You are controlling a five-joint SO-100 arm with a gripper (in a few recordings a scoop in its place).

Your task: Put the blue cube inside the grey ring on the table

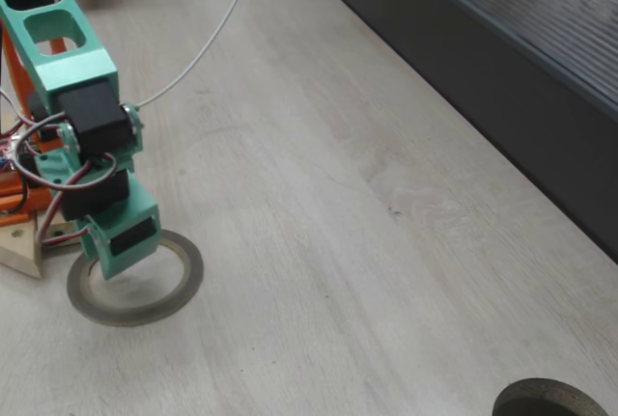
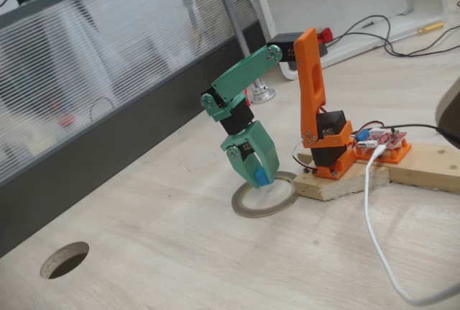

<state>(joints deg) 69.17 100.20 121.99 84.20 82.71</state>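
Observation:
The blue cube (image 2: 260, 177) sits between the fingers of my green gripper (image 2: 259, 180), which is shut on it. The gripper points down over the grey ring (image 2: 244, 206), which lies flat on the pale table (image 2: 180, 252) beside the arm's base. The cube hangs low over the ring's opening, near its rim. I cannot tell whether it touches the table. In a fixed view from the other side, the gripper (image 1: 106, 271) covers part of the grey ring (image 1: 145, 315) and hides the cube.
A dark grey raised ledge (image 1: 463, 59) runs along one side of the table. A round hole (image 2: 65, 260) is cut in the tabletop. The wooden block (image 2: 402, 170) under the orange base lies next to the ring. A white cable (image 2: 374, 231) trails across the table.

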